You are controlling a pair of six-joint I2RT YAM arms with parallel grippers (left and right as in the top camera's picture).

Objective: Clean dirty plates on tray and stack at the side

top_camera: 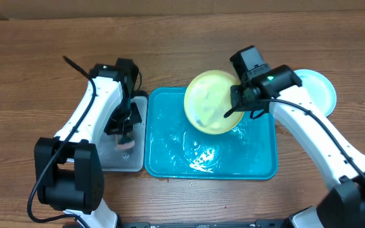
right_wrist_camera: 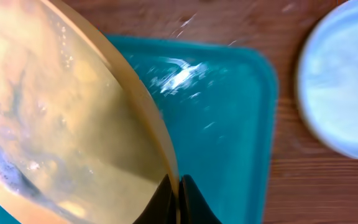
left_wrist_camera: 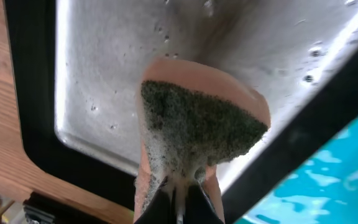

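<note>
While the R gripper [right_wrist_camera: 178,190] is pinching the yellow-green plate [top_camera: 211,101] by its rim, tilted over the turquoise tray [top_camera: 258,168], the L gripper [left_wrist_camera: 179,196] is clamping a sponge [left_wrist_camera: 197,124] over the grey tray [top_camera: 116,161], possibly touching it. Blue plate [top_camera: 319,88] is lying just beside the turquoise tray.

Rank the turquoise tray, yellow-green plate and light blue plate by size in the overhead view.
1. Turquoise tray.
2. Yellow-green plate, held lifted, nearer the camera, so unsure.
3. Light blue plate, partly hidden.

No text, label, brand or number can be read in any view. The blue tray [top_camera: 165,142], the yellow plate [top_camera: 208,101] and the sponge [left_wrist_camera: 197,124] show no legible marks.
</note>
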